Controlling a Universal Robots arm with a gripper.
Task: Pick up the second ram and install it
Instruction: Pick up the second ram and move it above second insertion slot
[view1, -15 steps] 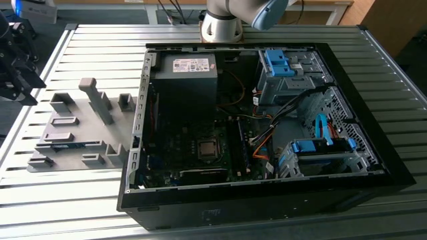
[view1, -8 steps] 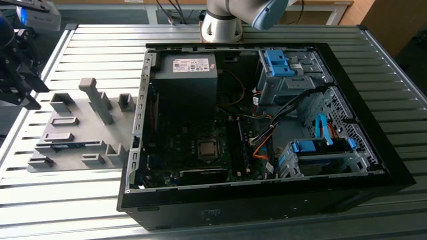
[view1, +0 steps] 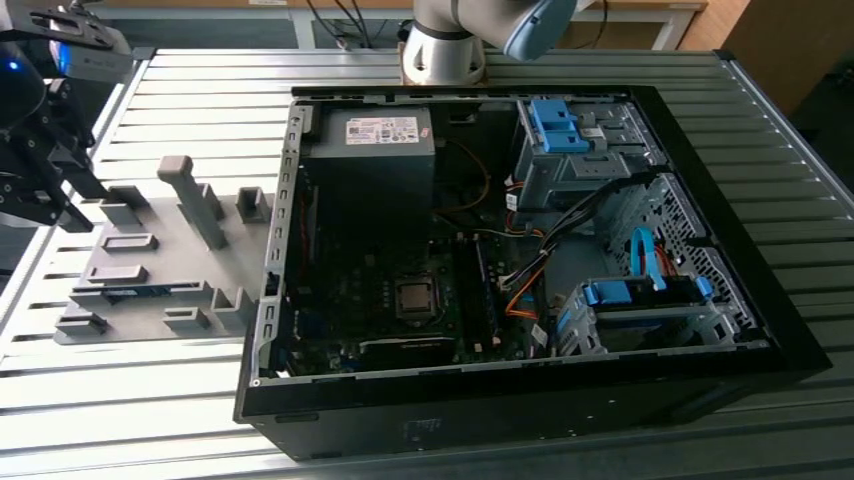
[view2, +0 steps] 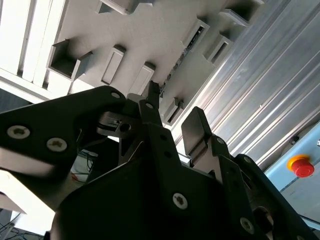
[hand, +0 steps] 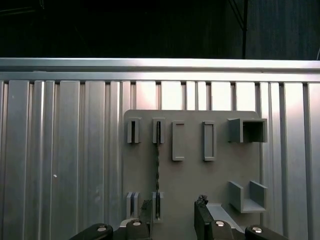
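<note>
Second ram (view1: 134, 292) is standing on its edge in slots of the grey fixture plate (view1: 200, 265), at the lower left of the exterior view. The gripper (view1: 80, 205) is hanging above this plate with its fingers (hand: 202, 220) spread apart.

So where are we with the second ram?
Nothing looks done yet: the second ram sits edge-up in its slots on the grey fixture. In hand: the gripper hovers open over it, holding nothing. Left: it is not yet grasped, lifted or seated in the open computer case.
</note>
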